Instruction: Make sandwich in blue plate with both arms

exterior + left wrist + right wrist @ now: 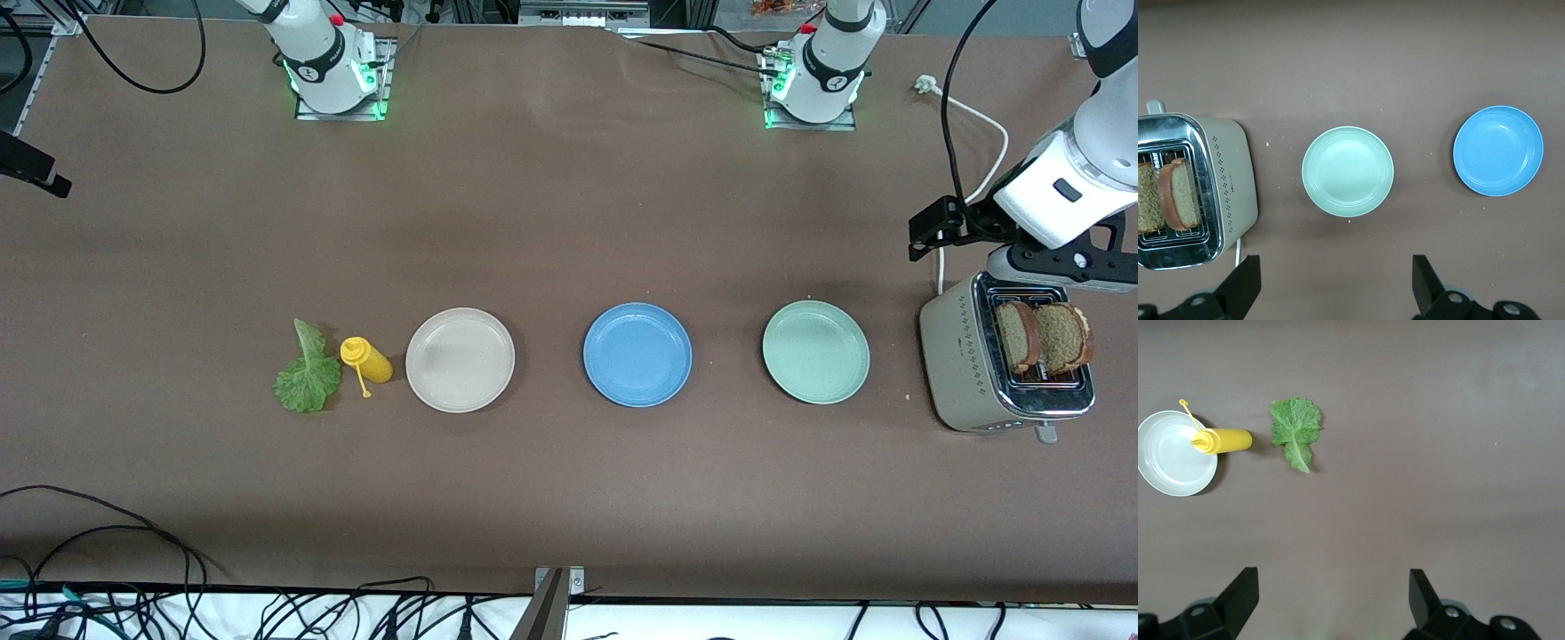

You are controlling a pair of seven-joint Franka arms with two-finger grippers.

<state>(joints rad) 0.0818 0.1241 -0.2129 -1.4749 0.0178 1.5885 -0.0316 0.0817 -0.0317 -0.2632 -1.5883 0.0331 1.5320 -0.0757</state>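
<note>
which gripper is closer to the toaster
Left. The left gripper hangs open near the toaster; the right gripper, also open, is over bare table near the lettuce.

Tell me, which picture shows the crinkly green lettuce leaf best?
The right wrist view shows the crinkly green lettuce leaf best, large, with its pale rib clear. The front view shows the same leaf smaller, lying flat beside the yellow plastic squeeze bottle. The left wrist view misses it.

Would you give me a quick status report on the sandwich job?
Left gripper open, near toaster. Right gripper open, over bare table. Bread in toaster, lettuce on table, blue plate unobstructed.
</note>
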